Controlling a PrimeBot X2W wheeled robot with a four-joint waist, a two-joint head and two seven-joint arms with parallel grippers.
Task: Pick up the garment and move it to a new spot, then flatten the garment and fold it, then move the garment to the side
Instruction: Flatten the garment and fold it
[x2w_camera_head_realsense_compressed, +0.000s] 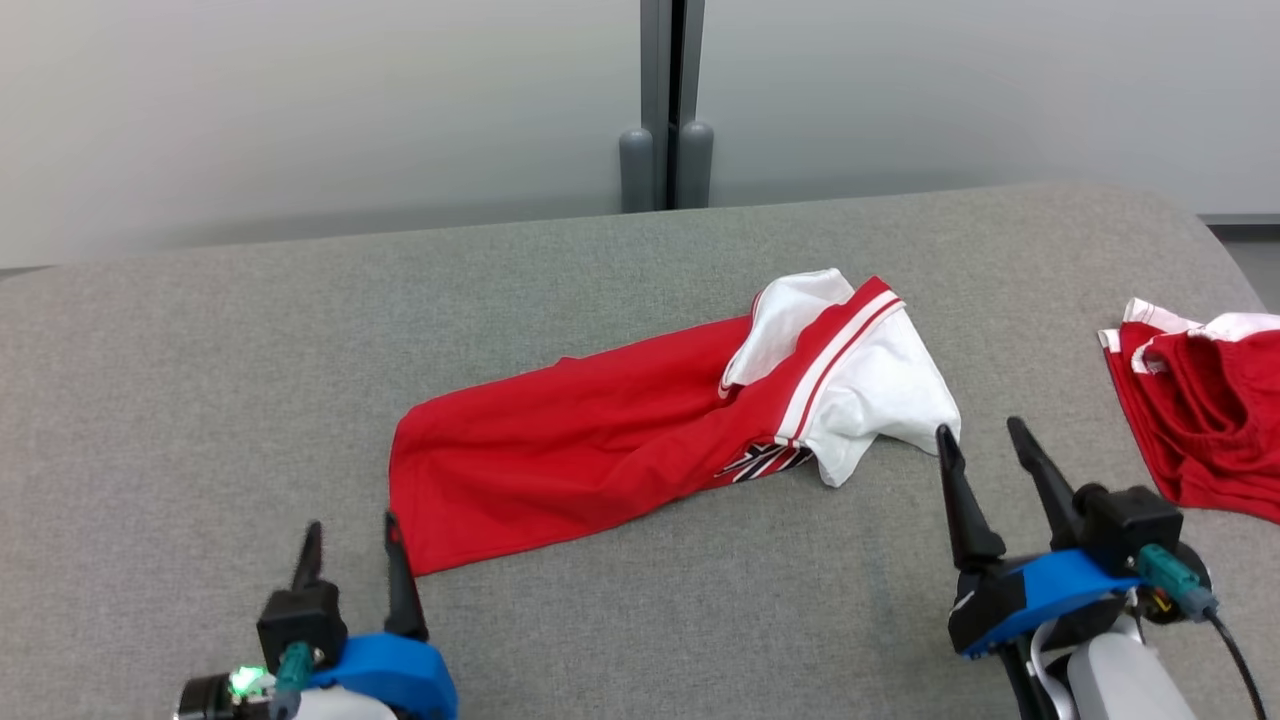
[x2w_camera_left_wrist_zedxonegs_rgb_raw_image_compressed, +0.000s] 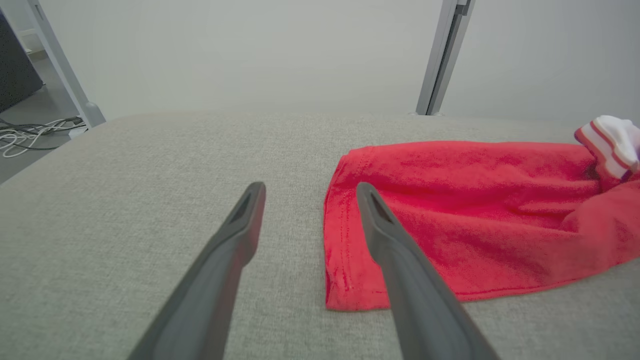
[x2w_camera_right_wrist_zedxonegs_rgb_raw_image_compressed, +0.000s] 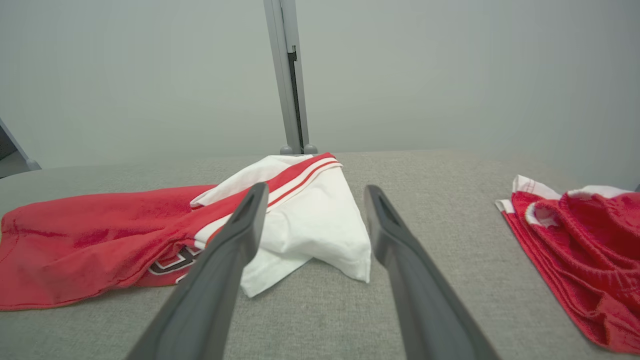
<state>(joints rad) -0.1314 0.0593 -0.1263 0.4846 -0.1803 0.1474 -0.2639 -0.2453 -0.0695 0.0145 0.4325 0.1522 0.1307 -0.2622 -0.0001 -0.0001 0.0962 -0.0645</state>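
The garment (x2w_camera_head_realsense_compressed: 600, 440) is a red jersey with white sleeves and red-white trim, lying folded lengthwise across the middle of the grey table (x2w_camera_head_realsense_compressed: 200, 380). Its red hem end (x2w_camera_left_wrist_zedxonegs_rgb_raw_image_compressed: 450, 220) faces my left gripper (x2w_camera_head_realsense_compressed: 352, 540), which stands open just beside the hem's near corner with nothing between its fingers. My right gripper (x2w_camera_head_realsense_compressed: 980, 440) is open too, its left fingertip close to the white sleeve end (x2w_camera_right_wrist_zedxonegs_rgb_raw_image_compressed: 310, 220). In the right wrist view the fingers (x2w_camera_right_wrist_zedxonegs_rgb_raw_image_compressed: 235, 250) frame that white end from the near side.
A second red garment with white trim (x2w_camera_head_realsense_compressed: 1210, 420) lies crumpled at the table's right edge, also seen as a red heap (x2w_camera_right_wrist_zedxonegs_rgb_raw_image_compressed: 585, 250) in the right wrist view. A grey partition post (x2w_camera_head_realsense_compressed: 668, 110) stands behind the table. Cables (x2w_camera_left_wrist_zedxonegs_rgb_raw_image_compressed: 30, 135) lie on the floor far left.
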